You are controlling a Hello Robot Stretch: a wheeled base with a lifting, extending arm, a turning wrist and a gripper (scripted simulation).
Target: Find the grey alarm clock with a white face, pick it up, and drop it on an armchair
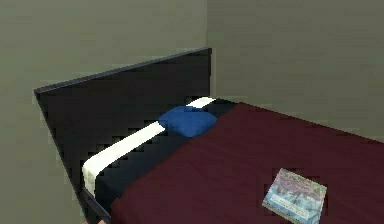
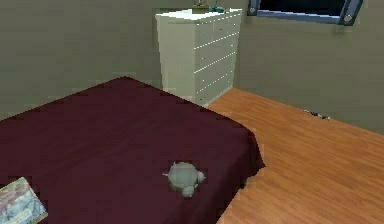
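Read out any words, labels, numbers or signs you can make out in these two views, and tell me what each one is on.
No text here can be read.
The book on the dark red bed: its cover has a pale pattern, and any print on it is too small to read.
The white dresser: plain drawer fronts, with no label or number.

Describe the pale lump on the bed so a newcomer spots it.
Find the bed with the dark red cover. Near its corner by the wooden floor lies a pale grey rounded lump. Unlike the flat printed book, it is plump.
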